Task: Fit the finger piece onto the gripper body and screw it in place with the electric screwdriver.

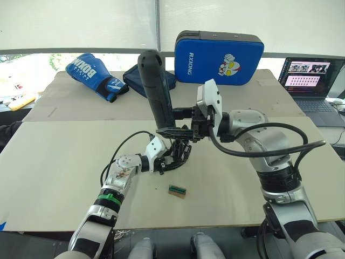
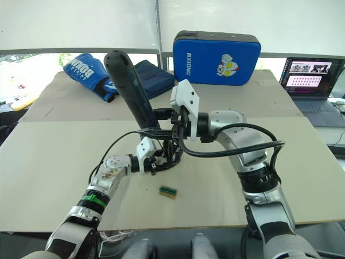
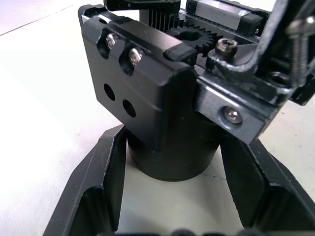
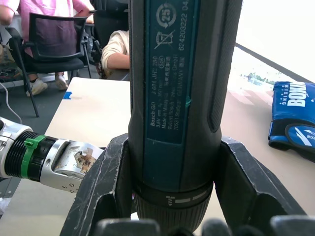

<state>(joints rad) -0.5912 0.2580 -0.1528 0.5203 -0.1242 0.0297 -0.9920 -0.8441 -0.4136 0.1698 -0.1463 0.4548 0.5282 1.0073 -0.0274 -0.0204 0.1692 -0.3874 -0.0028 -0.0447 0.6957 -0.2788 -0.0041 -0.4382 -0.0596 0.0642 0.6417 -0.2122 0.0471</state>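
The gripper body (image 1: 175, 152) sits near the middle of the front table panel (image 1: 64, 162), held in the left gripper (image 3: 170, 196). In the left wrist view, both black fingers (image 3: 106, 182) press against the round base of the gripper body, 1 on each side. Its frame shows 2 screws, 2 empty holes and a gear above the base.

The electric screwdriver (image 1: 157, 91) stands directly above the gripper body, tilted with its top leaning toward the far left. Its lower end meets the top of the gripper body; the bit is hidden at the contact point. The right gripper (image 4: 172, 196) clamps the lower barrel of the electric screwdriver, 1 finger on each side, just above the collar.

A small green-topped block (image 1: 177, 190) lies on the table just in front of the gripper body, apart from it. The finger piece cannot be told apart from the assembly.

Bare table surface extends left, right and toward the front edge. A seam separates the front panel from the rear panel. On the rear panel lie a blue boxing glove (image 1: 92, 73), a dark pouch (image 1: 135, 78) and a blue strike pad (image 1: 218, 56). A laptop (image 1: 312, 81) sits at the far right.
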